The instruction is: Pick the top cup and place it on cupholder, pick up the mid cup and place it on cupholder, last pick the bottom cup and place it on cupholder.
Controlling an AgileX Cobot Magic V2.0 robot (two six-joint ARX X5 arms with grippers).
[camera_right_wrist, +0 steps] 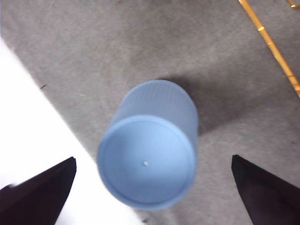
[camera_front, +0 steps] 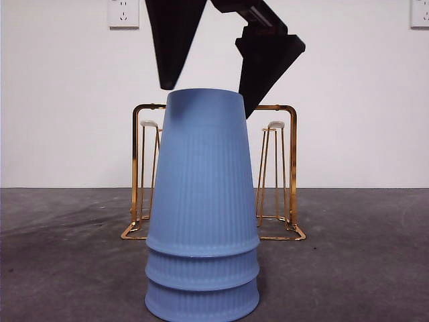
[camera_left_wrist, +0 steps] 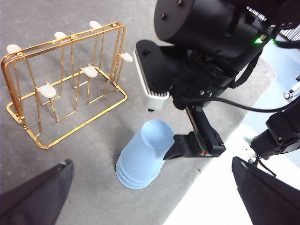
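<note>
Three ribbed blue cups stand nested upside down. The top cup (camera_front: 203, 174) covers the mid cup (camera_front: 202, 272) and the bottom cup (camera_front: 202, 305), which show only as rims. My right gripper (camera_front: 208, 100) hangs open just over the stack, one jaw on each side of the top cup's base (camera_right_wrist: 146, 161), not touching it. Behind the stack stands the gold wire cupholder (camera_front: 137, 168) with white-tipped prongs (camera_left_wrist: 47, 90), all bare. My left gripper (camera_left_wrist: 151, 161) is open and holds nothing, off to the side and looking across at the stack (camera_left_wrist: 140, 161) and the right arm (camera_left_wrist: 201, 47).
The grey mat (camera_front: 348, 255) ends in a white surface (camera_right_wrist: 33, 131) close beside the stack. One gold wire of the cupholder base (camera_right_wrist: 272, 47) runs near the cups. Two wall sockets (camera_front: 123, 13) sit high on the white wall.
</note>
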